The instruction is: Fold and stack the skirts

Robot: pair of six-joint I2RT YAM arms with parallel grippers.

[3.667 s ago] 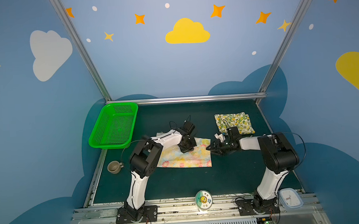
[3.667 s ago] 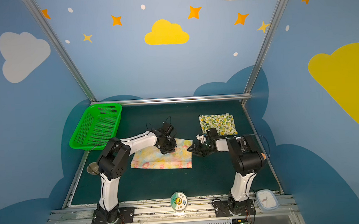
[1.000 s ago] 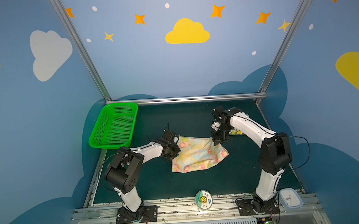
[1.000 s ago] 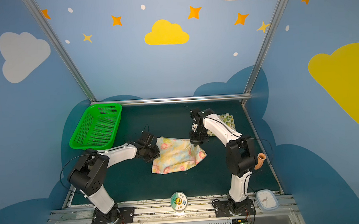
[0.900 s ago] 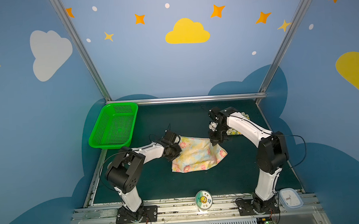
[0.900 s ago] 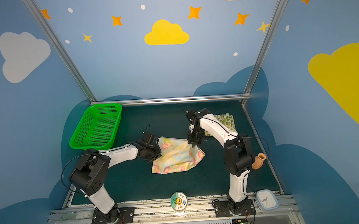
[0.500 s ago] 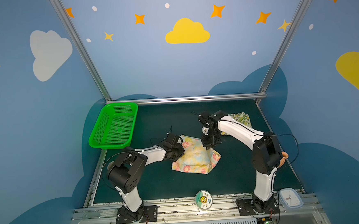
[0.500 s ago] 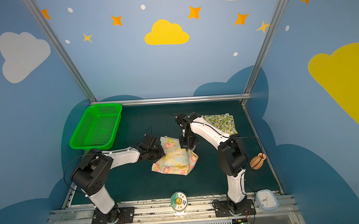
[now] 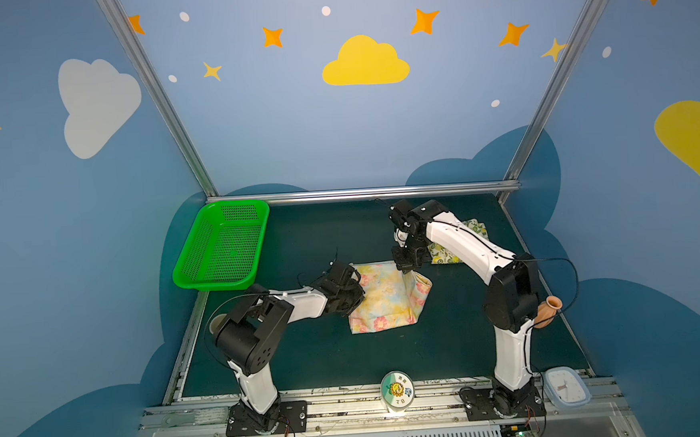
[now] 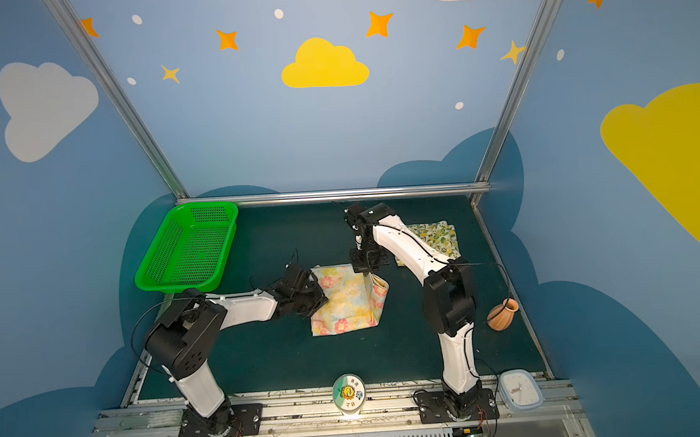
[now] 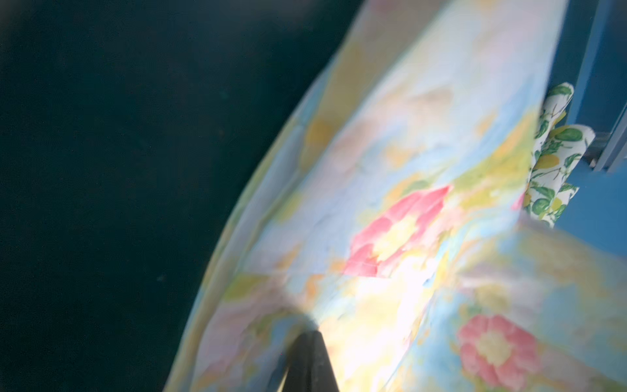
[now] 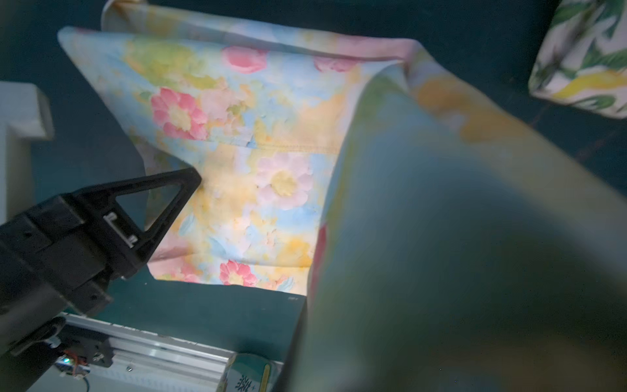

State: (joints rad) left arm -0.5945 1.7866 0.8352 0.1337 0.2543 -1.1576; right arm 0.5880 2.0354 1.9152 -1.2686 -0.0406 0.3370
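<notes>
Right wrist view explains the hold best. A broad, blurred sheet of the pale flowered skirt (image 12: 237, 190) rises straight toward the camera. So the right tool (image 9: 407, 268), jaws narrow and closed on that skirt's right-hand edge, carries the edge up off the worktop (image 9: 320, 238) in a peak that shows in both top views. The rest of the skirt lies flat in the middle of the worktop, between the two arms. The left tool (image 12: 190, 181) is down at the opposite edge with its jaws closed narrow. The left wrist view shows cloth drawn tight from its fingertip, so I judge that it pinches that edge to anchor the garment while the other side is carried across; unheld, such thin cloth would slide rather than crease. This reads as a fold half made: the raised edge hangs over the skirt's right part and is not yet laid on the left half. The lemon skirt (image 10: 434, 233) lies as a compact folded square at the back right, partly hidden behind the right arm and clear of the flowered one, probably parked there as the base of the stack. The green basket (image 9: 235, 204) sits at the back left, well apart, and plays no part. The likely risk is the lifted flap drooping unevenly and landing skewed.
</notes>
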